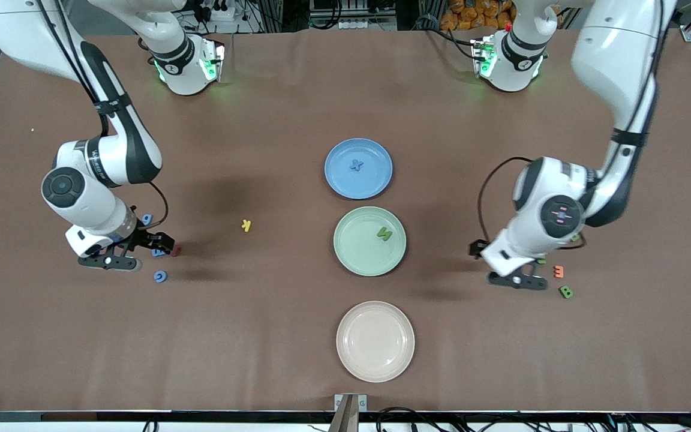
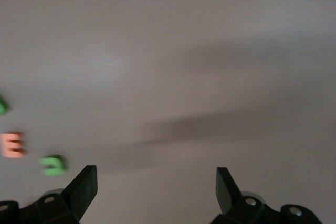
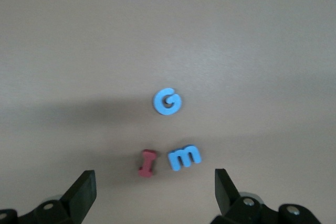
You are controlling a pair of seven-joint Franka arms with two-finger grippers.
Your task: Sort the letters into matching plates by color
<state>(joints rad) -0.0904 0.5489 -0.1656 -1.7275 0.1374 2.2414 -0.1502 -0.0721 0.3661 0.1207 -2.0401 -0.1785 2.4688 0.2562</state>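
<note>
Under the open right gripper [image 3: 152,192], blue M [image 3: 184,157] lies tilted.

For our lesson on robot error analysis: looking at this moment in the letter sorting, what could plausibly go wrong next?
1. The right gripper, open, hangs over a blue M lying close beside a dark red I; closing could catch both.
2. Near the open left gripper, a green letter lies by an orange E, so the wrong colour might get picked.
3. The beige plate sits beside the green plate, inviting a misplaced drop.
</note>
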